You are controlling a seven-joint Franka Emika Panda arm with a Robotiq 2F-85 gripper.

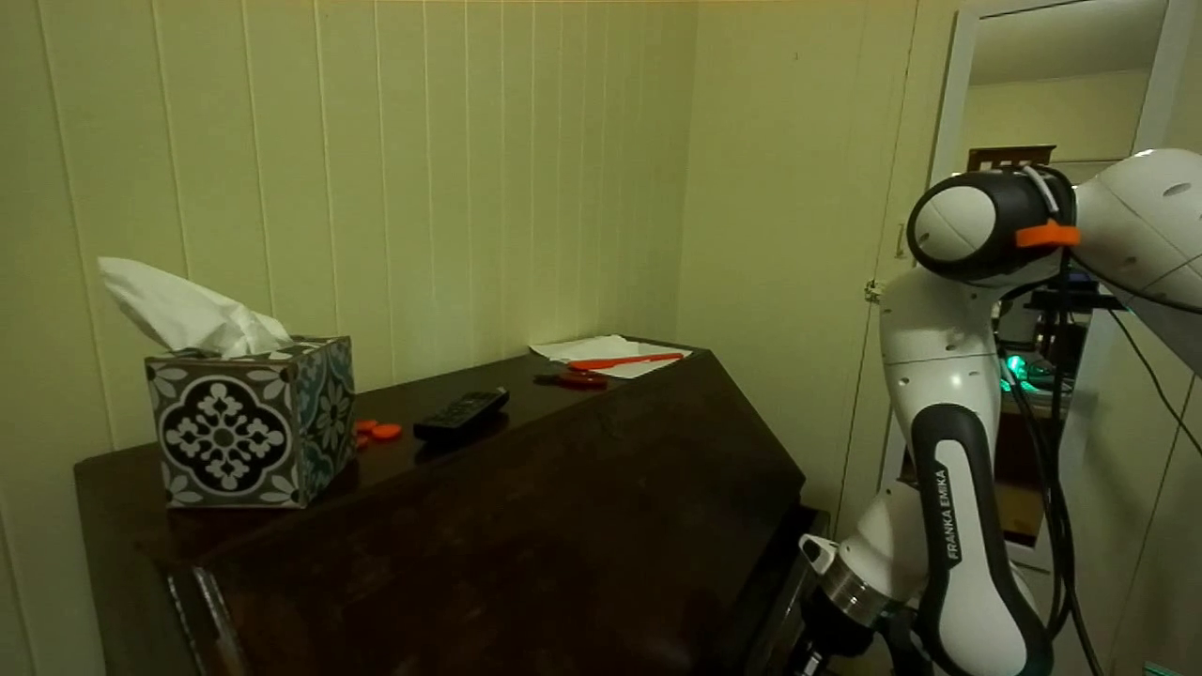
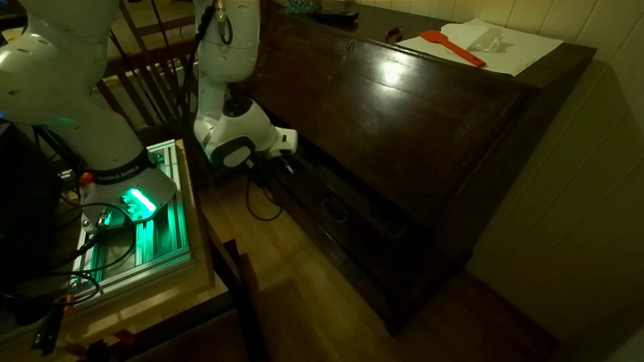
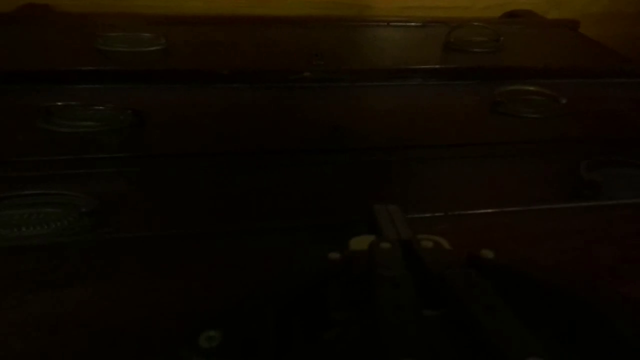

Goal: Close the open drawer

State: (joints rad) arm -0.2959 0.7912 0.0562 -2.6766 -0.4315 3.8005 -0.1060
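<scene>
The dark brown drawer (image 2: 347, 206) lies under the slanted front of the dresser (image 2: 382, 115) in an exterior view. It seems to stick out past the slanted front, but the shadow hides how far. In the wrist view, which is very dark, its front (image 3: 480, 182) shows between two oval handles. My gripper (image 3: 392, 220) points at the drawer's upper edge there, with its fingertips together and nothing seen between them. In one exterior view the gripper (image 2: 289, 168) is at the drawer's left end, and in the other it is cut by the lower frame edge. Contact cannot be told.
On the dresser top stand a patterned tissue box (image 1: 230, 427), a black remote (image 1: 460, 415), orange pieces (image 1: 380, 431), and a red spatula (image 2: 453, 48) on white paper (image 2: 533, 48). Lower drawers with oval handles (image 3: 530, 101) lie below. The robot's base table (image 2: 201, 271) stands opposite.
</scene>
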